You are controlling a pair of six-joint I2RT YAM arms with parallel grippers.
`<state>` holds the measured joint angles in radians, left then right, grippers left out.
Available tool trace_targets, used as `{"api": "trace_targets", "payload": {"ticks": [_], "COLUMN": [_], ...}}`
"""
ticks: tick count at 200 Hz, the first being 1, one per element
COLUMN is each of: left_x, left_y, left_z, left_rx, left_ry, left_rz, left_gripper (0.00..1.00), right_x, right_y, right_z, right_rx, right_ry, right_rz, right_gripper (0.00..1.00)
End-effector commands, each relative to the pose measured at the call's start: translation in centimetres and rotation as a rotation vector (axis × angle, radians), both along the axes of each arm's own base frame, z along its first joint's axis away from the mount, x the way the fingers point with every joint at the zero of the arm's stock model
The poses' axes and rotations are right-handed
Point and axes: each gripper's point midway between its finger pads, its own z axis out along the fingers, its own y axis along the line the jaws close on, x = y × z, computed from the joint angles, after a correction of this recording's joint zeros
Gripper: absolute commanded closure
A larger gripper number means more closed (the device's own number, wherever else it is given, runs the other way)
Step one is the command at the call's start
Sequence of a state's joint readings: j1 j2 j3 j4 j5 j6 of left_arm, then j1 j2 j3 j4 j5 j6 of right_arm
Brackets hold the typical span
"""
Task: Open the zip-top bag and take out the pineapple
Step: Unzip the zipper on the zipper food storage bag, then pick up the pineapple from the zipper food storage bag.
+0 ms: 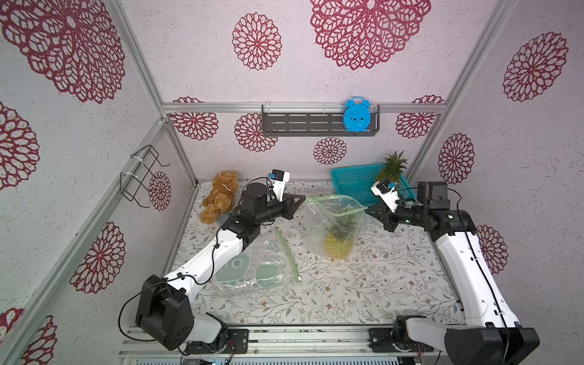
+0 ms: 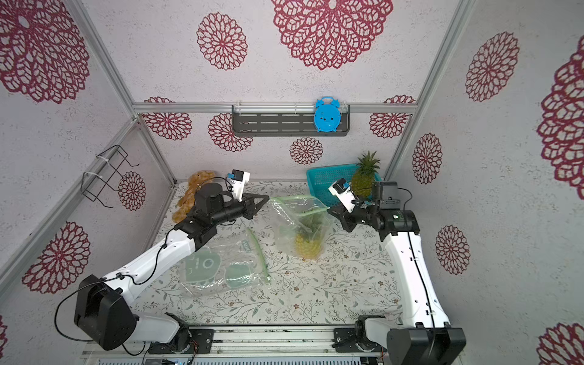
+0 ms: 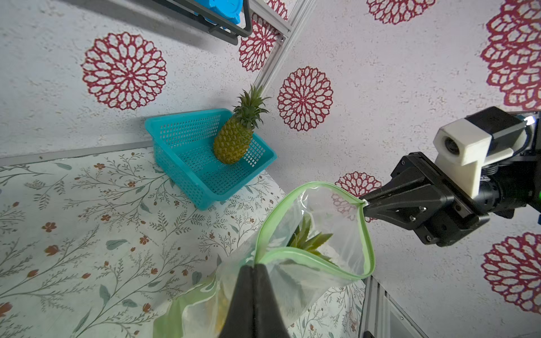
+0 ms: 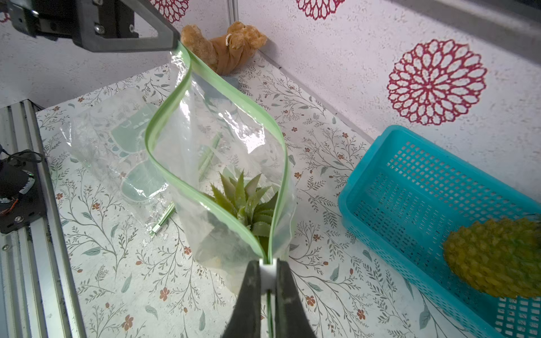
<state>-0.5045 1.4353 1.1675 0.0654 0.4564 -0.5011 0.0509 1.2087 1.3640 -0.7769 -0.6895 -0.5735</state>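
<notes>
Zip-top bag (image 4: 222,140): stands upright near the middle of the tabletop (image 1: 363,294), hanging by the two opposite ends of its green rim.
Mouth: open in a lens shape. The two green strips are wide apart in the middle and meet at each gripper.
Pineapple (image 1: 337,248): inside this bag, upright, with its yellow body at the bottom. Its crown points up and ends below the rim, nearer to the right gripper's end.
Left gripper (image 3: 254,266): jaws closed tight, pinching one end of the rim.
Right gripper (image 4: 268,263): jaws narrow, clamped on the other end of the rim at the white slider.
Empty bag (image 1: 252,268): lies flat on the tabletop, partly under the left arm. Its green zip edge is near the held bag's base but apart from it.
Front room: a wide stretch of patterned tabletop lies between the held bag and the front rail (image 1: 300,335).
Teal basket (image 1: 354,183): in the back right corner, tilted, just behind the bag's mouth and the right gripper.
Second pineapple (image 2: 363,180): leans in the basket, crown up.
Plush toy (image 1: 221,196): brown, in the back left corner, behind the left arm.
Shelf (image 1: 300,123): on the back wall, high above the tabletop. It carries a blue alarm clock (image 1: 357,115).
</notes>
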Motion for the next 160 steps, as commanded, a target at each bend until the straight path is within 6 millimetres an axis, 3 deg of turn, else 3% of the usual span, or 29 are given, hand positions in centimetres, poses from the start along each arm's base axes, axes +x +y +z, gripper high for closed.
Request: {"api": "trace_targets", "payload": {"ticks": [1,97,160], "left_x": [-0.6,-1.4,-0.9], "left_y": [-1.5,-3.9,-4.3], "left_z": [-0.2,-2.1,-3.4], "left_rx": [0.019,0.092,0.131], "left_ry": [0.006,0.016,0.024], "left_rz": [-0.072,-0.128,-0.097], "left_gripper": [1.0,1.0,1.0], "right_x": [-0.9,-1.7,-0.2], "right_y": [0.2,-1.6,-3.5], "right_z": [1.7,-2.4,-4.4], "right_rx": [0.032,-0.012,-0.032], "right_ry": [-0.04,0.004,-0.005], "right_rz": [0.014,-0.122,-0.277], "right_gripper": [1.0,1.0,1.0]}}
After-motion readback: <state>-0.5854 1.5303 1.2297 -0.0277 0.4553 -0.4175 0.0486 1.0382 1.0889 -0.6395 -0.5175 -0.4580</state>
